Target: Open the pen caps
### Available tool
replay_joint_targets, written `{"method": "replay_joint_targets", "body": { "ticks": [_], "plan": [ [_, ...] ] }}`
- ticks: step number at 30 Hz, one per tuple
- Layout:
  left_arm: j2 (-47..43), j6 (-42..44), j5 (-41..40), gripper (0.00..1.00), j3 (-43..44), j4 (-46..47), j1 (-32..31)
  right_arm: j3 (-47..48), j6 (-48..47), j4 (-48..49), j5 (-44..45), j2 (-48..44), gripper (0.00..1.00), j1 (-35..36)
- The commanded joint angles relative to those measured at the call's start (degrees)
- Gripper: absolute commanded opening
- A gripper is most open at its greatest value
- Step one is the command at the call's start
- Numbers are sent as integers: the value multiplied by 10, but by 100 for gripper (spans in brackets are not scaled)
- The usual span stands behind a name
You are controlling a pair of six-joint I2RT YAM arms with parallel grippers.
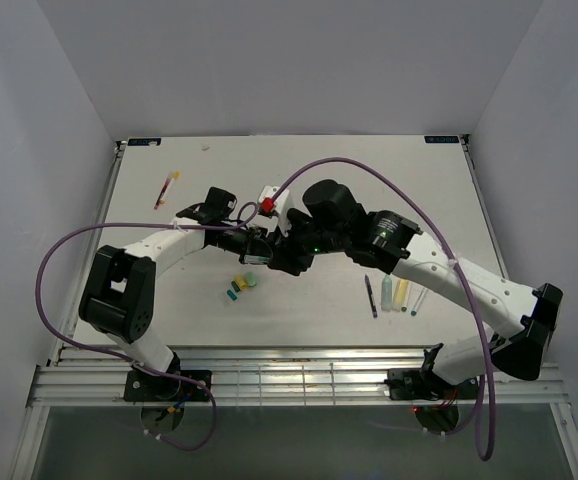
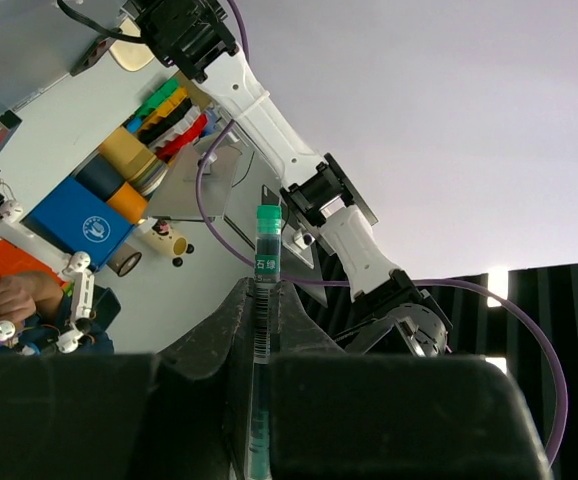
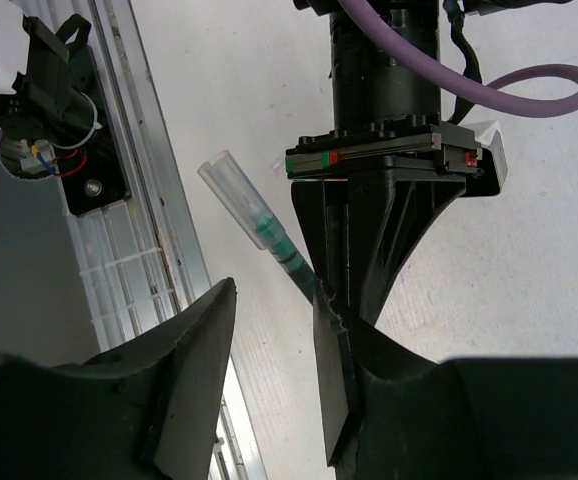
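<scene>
My left gripper (image 2: 260, 292) is shut on a thin teal pen (image 2: 266, 262), whose teal end sticks out past the fingertips. In the right wrist view the same pen (image 3: 287, 252) juts from the left gripper (image 3: 374, 235) with a clear cap (image 3: 227, 182) on its end. My right gripper (image 3: 274, 300) is open, its jaws either side of the pen's line, just short of the cap. In the top view both grippers, left (image 1: 252, 250) and right (image 1: 287, 258), meet above mid-table. Loose yellow, green and teal pen caps (image 1: 241, 286) lie just below them.
Several pens and marker barrels (image 1: 393, 293) lie side by side at the right front. A red-ended pen (image 1: 166, 188) lies at the far left. Purple cables (image 1: 69, 250) loop over both arms. A slatted metal rail (image 1: 289, 375) runs along the table's near edge.
</scene>
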Motion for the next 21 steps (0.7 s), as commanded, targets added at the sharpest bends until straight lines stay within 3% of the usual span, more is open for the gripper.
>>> {"method": "replay_joint_targets", "body": {
  "ticks": [1, 21],
  "plan": [
    [-9, -3, 19, 0, 16, -4, -1, 8, -13, 33, -10, 8, 43, 4],
    [-40, -26, 38, 0, 10, -4, -1, -19, -32, 63, 17, 39, 34, 21]
  ]
}}
